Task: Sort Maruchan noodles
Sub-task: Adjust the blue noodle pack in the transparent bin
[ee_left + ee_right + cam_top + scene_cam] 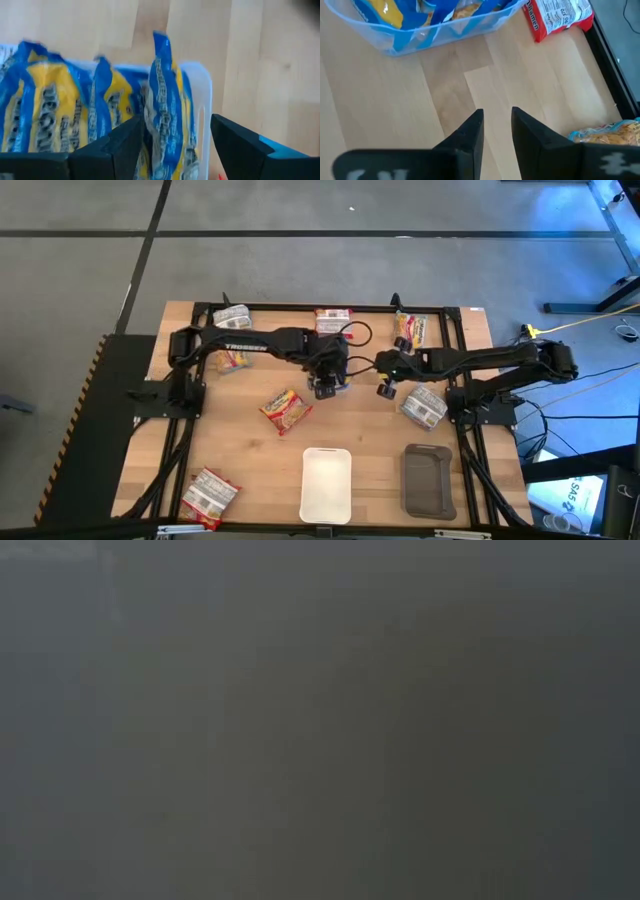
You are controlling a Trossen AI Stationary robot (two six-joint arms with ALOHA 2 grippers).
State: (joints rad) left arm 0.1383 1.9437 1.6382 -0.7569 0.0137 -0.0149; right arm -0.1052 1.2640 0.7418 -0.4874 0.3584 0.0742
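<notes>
Blue-yellow packet [167,110] between left end effector [175,145] fingers

Low view is wholly blurred; the left arm perhaps hides most of the clear bin [340,385]

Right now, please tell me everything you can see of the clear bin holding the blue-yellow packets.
The clear bin looks like thin see-through plastic with a rounded rim and shallow walls. It rests on the wooden table near its middle. Several blue-yellow packets stand on edge inside it. The left end effector is open around one upright packet at the bin's end. A red packet lies just beside it.
</notes>
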